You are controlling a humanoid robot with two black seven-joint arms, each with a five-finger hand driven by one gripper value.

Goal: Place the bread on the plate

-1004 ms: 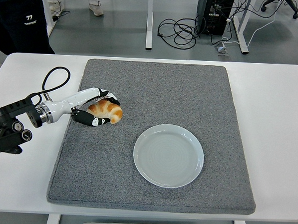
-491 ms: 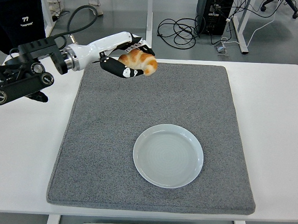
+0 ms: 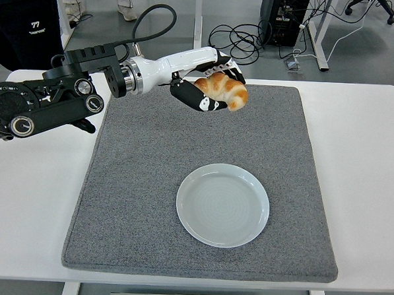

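My left hand [image 3: 213,87] is raised above the far part of the grey mat [image 3: 149,184], its fingers curled around a golden-brown croissant-shaped bread [image 3: 223,90]. The bread is clear of the mat, up in the air. A pale blue-white plate [image 3: 222,204] lies empty on the mat, nearer to me and slightly right of the hand. The left arm [image 3: 60,101] reaches in from the left edge. The right arm does not show.
The mat covers most of the white table [image 3: 367,170]. A person in dark clothes [image 3: 25,19] stands at the top left, beyond the table. Cables and desk legs lie on the floor behind.
The left hand lifted the bread off the mat's left side, carrying it up and then rightward, towards the space above the plate.
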